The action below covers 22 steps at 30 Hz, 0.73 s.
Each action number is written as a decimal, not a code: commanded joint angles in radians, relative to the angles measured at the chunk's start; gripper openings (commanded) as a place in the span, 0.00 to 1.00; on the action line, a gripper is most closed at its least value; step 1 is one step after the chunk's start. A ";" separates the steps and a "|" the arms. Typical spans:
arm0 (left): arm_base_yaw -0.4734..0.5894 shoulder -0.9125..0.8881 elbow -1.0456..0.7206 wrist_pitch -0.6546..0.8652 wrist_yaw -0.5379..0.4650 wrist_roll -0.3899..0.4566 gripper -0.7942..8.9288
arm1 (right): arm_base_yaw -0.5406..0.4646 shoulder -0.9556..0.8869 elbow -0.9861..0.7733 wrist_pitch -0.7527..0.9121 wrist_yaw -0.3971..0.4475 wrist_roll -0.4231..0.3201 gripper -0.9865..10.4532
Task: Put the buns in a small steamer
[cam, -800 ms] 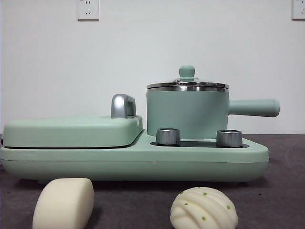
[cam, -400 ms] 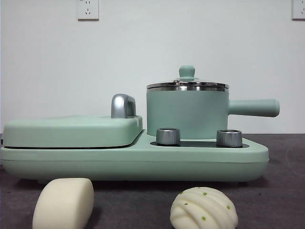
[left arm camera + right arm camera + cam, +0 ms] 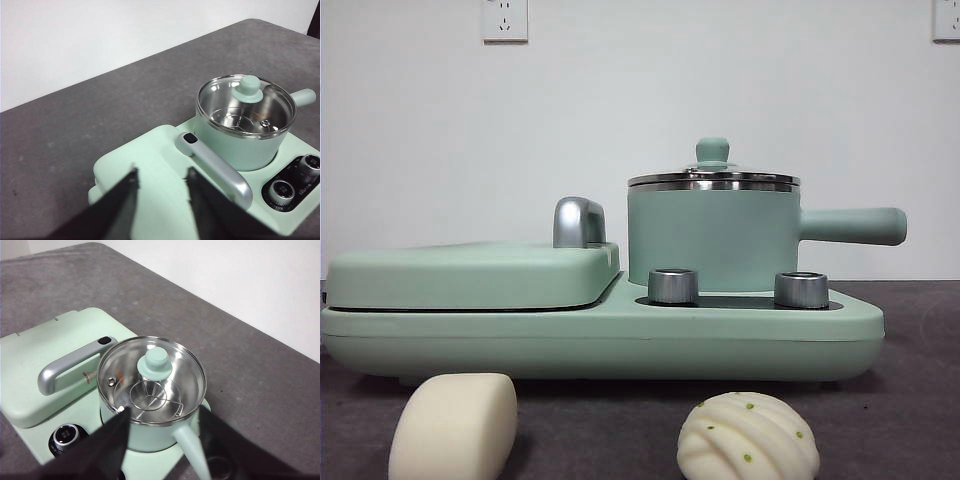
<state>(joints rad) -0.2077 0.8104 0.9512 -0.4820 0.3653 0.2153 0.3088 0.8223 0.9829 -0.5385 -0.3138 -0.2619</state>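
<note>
Two white buns lie on the dark table in front of the cooker: a smooth rounded-rectangular bun [image 3: 454,426] at the left and a pleated dome bun [image 3: 748,437] with green specks at the right. The small steamer [image 3: 713,234] is a mint-green pot with a steel rim, its glass lid [image 3: 151,379] with a green knob [image 3: 249,88] on, and a straight handle [image 3: 852,226] pointing right. Through the lid a wire rack shows inside. My left gripper [image 3: 161,179] hangs open above the flat griddle cover. My right gripper [image 3: 162,416] hovers open high up, well short of the steamer. Neither holds anything.
The steamer stands on a mint-green cooker base [image 3: 610,335] with two steel knobs [image 3: 673,286] in front of it. To its left lies a flat griddle cover [image 3: 470,275] with a chrome handle [image 3: 216,170]. A white wall stands behind the table.
</note>
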 commanded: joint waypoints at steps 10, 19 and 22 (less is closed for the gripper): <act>-0.117 0.048 0.028 0.094 0.006 0.000 0.32 | 0.006 0.006 0.019 0.006 0.001 -0.007 0.32; -0.269 0.246 0.028 0.311 0.006 -0.080 0.37 | 0.006 0.006 0.019 0.008 0.001 0.040 0.32; -0.311 0.333 0.029 0.415 0.006 -0.104 0.38 | 0.006 0.006 0.019 0.009 0.001 0.079 0.32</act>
<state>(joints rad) -0.5064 1.1194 0.9569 -0.1009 0.3664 0.1375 0.3088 0.8223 0.9829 -0.5381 -0.3138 -0.2226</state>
